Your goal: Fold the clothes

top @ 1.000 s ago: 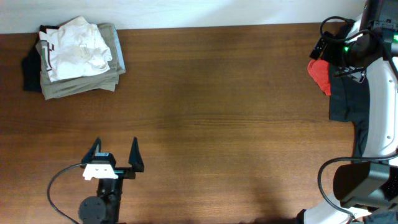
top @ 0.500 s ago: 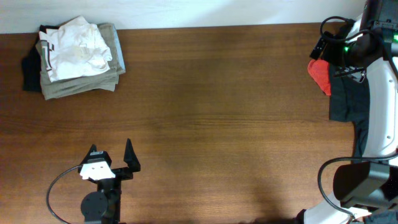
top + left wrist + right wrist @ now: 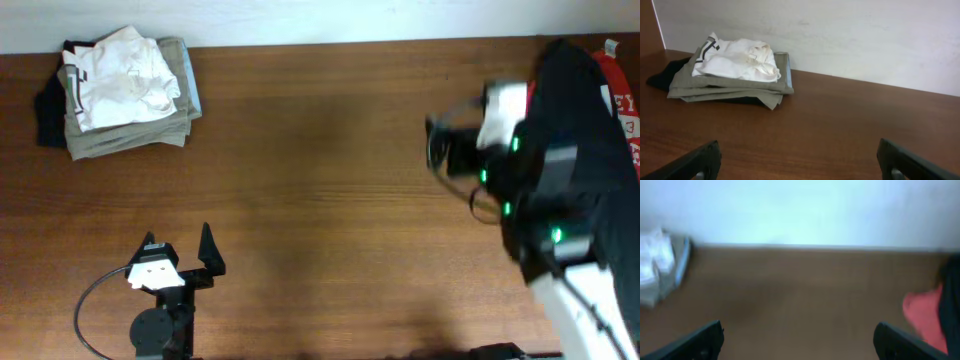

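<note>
The white T-shirt [image 3: 118,78] lies folded on top of a folded khaki garment [image 3: 130,135] at the far left corner, with a black garment [image 3: 48,110] under them. The pile also shows in the left wrist view, the T-shirt [image 3: 737,60] on top. A red garment [image 3: 622,90] lies at the far right edge and shows blurred in the right wrist view [image 3: 922,315]. My left gripper [image 3: 180,250] is open and empty near the front left, far from the pile. My right gripper [image 3: 447,140] is blurred; its wrist view shows it open and empty [image 3: 800,340] above bare table.
A dark mass [image 3: 575,120] at the right is blurred; I cannot tell arm from black garment there. The white wall [image 3: 840,35] runs along the table's far edge. The left arm's cable [image 3: 85,310] loops at the front left.
My right arm has swung from the far right corner leftward over the table and is motion-blurred. My left gripper shifted slightly down a second ago and has held still since.
</note>
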You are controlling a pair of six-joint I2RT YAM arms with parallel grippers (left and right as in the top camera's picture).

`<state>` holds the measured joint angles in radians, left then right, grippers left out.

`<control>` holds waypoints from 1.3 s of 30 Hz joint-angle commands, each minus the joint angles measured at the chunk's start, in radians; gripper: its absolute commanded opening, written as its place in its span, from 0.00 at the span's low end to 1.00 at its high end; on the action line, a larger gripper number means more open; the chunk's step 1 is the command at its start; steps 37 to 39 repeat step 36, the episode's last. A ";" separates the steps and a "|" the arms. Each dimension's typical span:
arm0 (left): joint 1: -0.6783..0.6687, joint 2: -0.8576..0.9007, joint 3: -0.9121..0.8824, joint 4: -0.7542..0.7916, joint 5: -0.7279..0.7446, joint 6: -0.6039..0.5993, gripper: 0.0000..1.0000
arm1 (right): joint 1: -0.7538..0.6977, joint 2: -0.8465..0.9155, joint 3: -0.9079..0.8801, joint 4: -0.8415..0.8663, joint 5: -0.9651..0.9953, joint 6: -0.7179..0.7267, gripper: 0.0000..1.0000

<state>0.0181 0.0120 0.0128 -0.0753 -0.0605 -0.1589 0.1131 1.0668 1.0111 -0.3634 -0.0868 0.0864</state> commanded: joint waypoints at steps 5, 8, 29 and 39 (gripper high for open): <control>-0.003 -0.006 -0.004 -0.002 -0.007 -0.008 0.99 | 0.004 -0.740 -0.794 0.361 0.004 -0.038 0.99; -0.002 -0.006 -0.004 -0.002 -0.007 -0.008 0.99 | 0.003 -0.933 -0.935 0.361 0.005 -0.038 0.99; -0.002 -0.006 -0.004 -0.002 -0.008 -0.008 0.99 | 0.003 -1.064 -1.006 0.292 0.009 -0.038 0.99; -0.002 -0.006 -0.004 -0.002 -0.007 -0.008 0.99 | 0.003 -1.064 -1.006 0.292 0.009 -0.038 0.99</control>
